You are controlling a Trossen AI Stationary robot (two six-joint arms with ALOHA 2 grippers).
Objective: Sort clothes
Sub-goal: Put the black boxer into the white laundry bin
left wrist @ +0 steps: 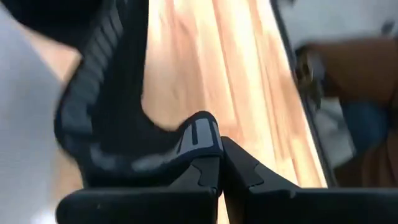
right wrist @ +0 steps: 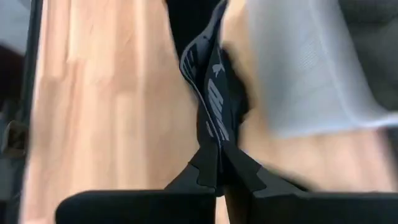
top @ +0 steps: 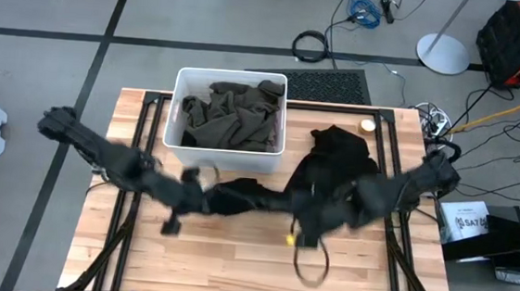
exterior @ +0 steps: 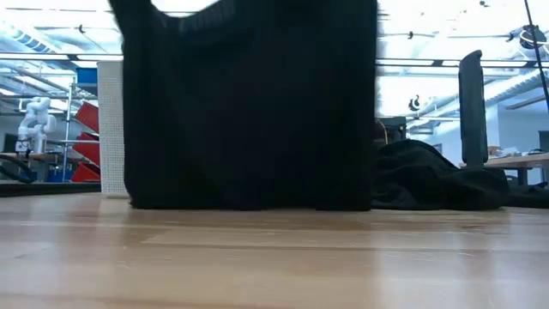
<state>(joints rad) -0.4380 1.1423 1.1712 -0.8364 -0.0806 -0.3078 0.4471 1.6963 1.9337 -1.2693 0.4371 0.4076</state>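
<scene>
A black garment [top: 246, 198] with a grey-striped elastic band hangs spread between my two grippers in front of the white bin [top: 178, 111]. My left gripper [top: 191, 196] is shut on its left end and my right gripper [top: 303, 214] on its right end. In the low view the garment [exterior: 249, 112] hangs like a curtain, its lower edge down at the table top. Dark olive clothes [top: 230, 115] lie inside the bin. Another black heap [top: 338, 152] rests on the table to the bin's right. My left gripper pinches the garment's striped band [left wrist: 200, 134] between its two fingers, slanting down from the table's left. The cloth falls away below the fingers. My right gripper pinches the same band, at a stretch with grey lettering [right wrist: 214, 121], slanting down from the table's right. Between the two holds the top edge sags a little [exterior: 184, 17].
The bin stands at the table's far middle, just behind the held garment. The black heap [exterior: 429, 180] lies at the far right. A small round object [top: 367, 126] sits near the far right edge. Bare wood [top: 232, 264] stretches along the near side.
</scene>
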